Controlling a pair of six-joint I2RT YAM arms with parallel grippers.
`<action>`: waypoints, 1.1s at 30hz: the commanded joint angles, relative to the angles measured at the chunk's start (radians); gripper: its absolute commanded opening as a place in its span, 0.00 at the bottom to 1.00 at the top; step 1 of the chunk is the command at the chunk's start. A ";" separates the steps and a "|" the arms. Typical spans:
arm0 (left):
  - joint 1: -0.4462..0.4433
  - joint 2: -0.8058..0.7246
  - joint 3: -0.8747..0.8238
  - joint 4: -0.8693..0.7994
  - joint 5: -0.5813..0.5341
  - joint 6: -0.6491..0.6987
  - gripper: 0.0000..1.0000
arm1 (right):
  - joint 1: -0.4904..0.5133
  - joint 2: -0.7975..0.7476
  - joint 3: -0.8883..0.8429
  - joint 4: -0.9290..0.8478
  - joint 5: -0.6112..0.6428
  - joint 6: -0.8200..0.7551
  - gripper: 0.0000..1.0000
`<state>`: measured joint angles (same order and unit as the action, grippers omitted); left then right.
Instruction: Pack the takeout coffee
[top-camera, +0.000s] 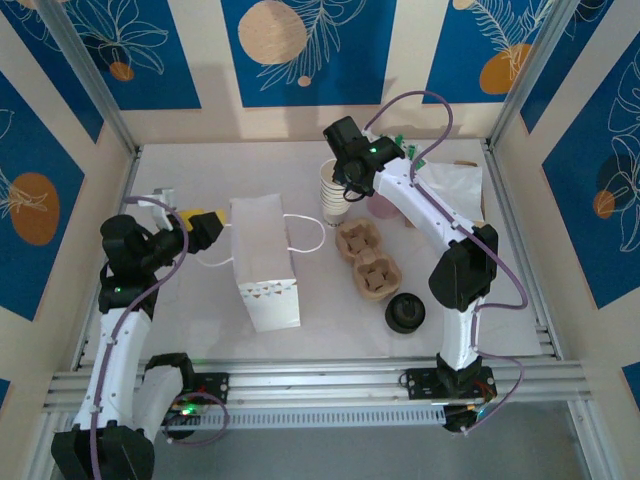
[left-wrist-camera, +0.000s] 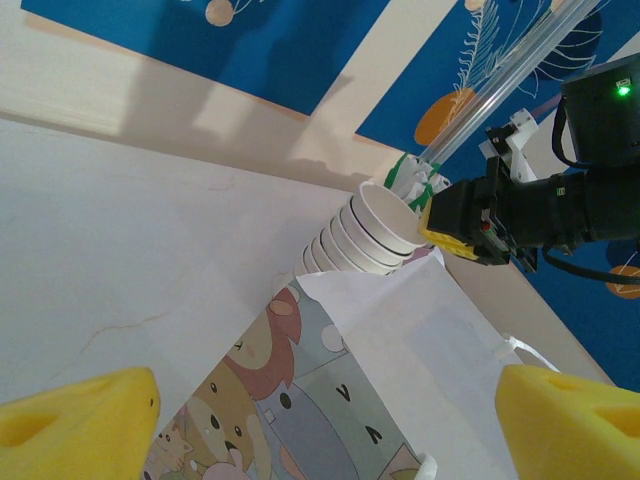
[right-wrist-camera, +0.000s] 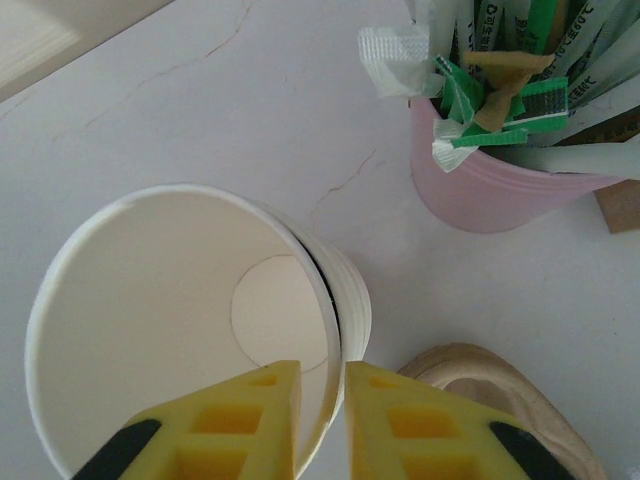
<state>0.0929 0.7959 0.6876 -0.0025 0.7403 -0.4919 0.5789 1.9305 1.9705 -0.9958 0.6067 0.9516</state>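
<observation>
White table (top-camera: 180, 300): paper bag (top-camera: 265, 265), cup stack (top-camera: 331, 195), pulp carrier (top-camera: 365, 258), black lid (top-camera: 407, 312), pink pot (right-wrist-camera: 500, 195)

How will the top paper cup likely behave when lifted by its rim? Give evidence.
Probably light: the top cup is empty thin paper. Its wall may flex where the right gripper pinches one side. Nested in the stack, it might stick and drag lower cups.

The paper bag (top-camera: 262, 262) lay across the middle of the worktop (top-camera: 200, 170), walling the left hand (top-camera: 200, 222) off from the right half. There the cup stack (top-camera: 333, 192), pink stick holder (top-camera: 386, 208) and pulp cup carrier (top-camera: 362, 258) crowded close together; the far-left corner lay bare.
</observation>
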 joint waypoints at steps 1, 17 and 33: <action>-0.015 0.003 -0.008 0.031 0.022 -0.007 0.87 | 0.001 0.006 -0.004 -0.010 0.025 0.015 0.19; -0.024 0.005 -0.015 0.044 0.024 -0.014 0.86 | -0.019 -0.043 0.040 -0.014 0.033 -0.029 0.02; -0.029 -0.005 -0.014 0.026 0.004 0.003 0.87 | -0.037 -0.125 0.128 0.001 -0.020 -0.087 0.00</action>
<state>0.0776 0.8013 0.6788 0.0147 0.7399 -0.4980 0.5472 1.8538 2.0445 -0.9897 0.5945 0.8852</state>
